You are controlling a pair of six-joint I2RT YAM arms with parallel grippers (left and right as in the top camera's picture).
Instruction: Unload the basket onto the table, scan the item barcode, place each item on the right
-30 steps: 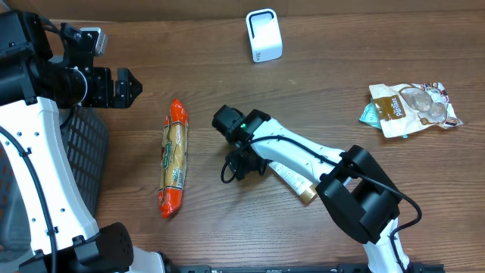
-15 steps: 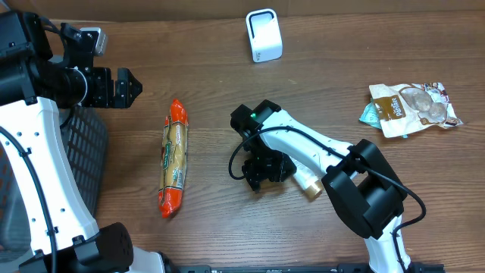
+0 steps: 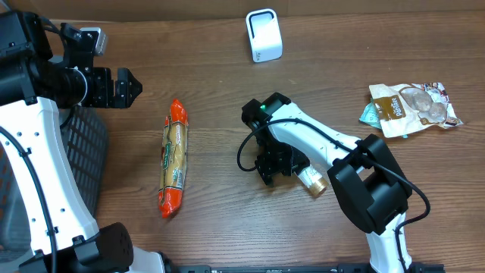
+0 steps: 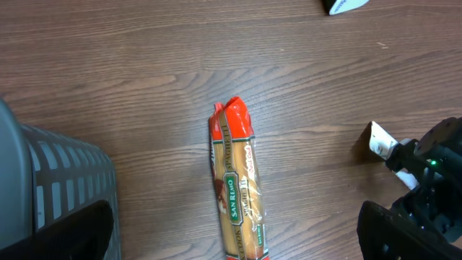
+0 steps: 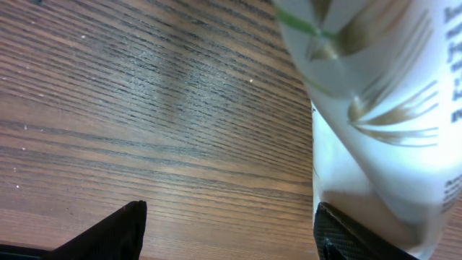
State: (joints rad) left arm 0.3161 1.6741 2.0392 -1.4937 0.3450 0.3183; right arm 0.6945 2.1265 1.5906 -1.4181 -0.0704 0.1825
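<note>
A white tube with a gold cap lies on the table right of centre. My right gripper hangs low over its left end. In the right wrist view the tube, white with gold leaf marks, fills the right side and rests against the right finger. The right gripper is open, with bare wood between its jaws. The white barcode scanner stands at the back centre. My left gripper is open at the far left, holding nothing.
A long orange-ended spaghetti packet lies left of centre, directly under the left gripper in the left wrist view. A grey basket sits at the left edge. Snack bags lie at the far right.
My right gripper has moved right and a little toward the front, rising slightly as it moves along the tube. The left arm has not moved.
</note>
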